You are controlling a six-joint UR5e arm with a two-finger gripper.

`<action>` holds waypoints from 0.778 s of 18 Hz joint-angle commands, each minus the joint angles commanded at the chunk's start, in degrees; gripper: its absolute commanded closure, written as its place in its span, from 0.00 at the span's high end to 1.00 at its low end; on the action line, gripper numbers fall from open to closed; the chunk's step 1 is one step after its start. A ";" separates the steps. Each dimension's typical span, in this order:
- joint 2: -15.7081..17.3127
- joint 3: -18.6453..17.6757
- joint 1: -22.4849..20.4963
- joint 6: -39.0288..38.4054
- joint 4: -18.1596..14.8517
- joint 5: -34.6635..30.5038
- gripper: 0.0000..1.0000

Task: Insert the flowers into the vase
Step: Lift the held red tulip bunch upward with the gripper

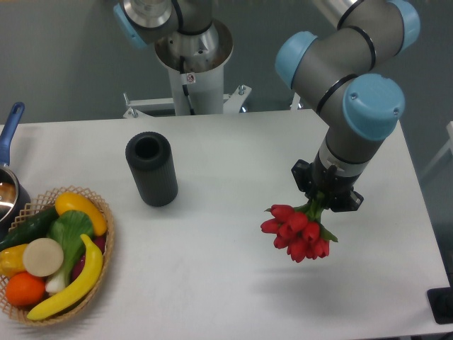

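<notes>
White counter (233, 283), grey wall behind. One vase (151, 169) upright, upper left of centre. One gripper (324, 196) pinching flowers (299, 231) (stems clamped, buds down), right of centre. One basket (106, 244), one pot (10, 185) at left edge.

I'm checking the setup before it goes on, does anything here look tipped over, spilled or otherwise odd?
Nothing spilled or toppled. The vase stands upright with its mouth open. The one oddity: the gripper holds the flowers by the stems, buds pointing down, above the table.
</notes>
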State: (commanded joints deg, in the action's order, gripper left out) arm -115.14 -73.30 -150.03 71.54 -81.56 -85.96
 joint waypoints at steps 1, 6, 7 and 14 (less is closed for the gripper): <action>0.26 0.00 -0.09 0.00 -0.17 0.09 0.02; 1.23 1.23 0.26 -0.17 -0.62 2.88 0.03; 1.32 1.40 0.44 -0.18 -0.44 5.34 0.04; 3.86 2.73 0.88 -5.18 -0.26 25.03 0.09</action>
State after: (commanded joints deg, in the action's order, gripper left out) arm -111.27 -70.58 -149.15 66.37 -81.83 -60.93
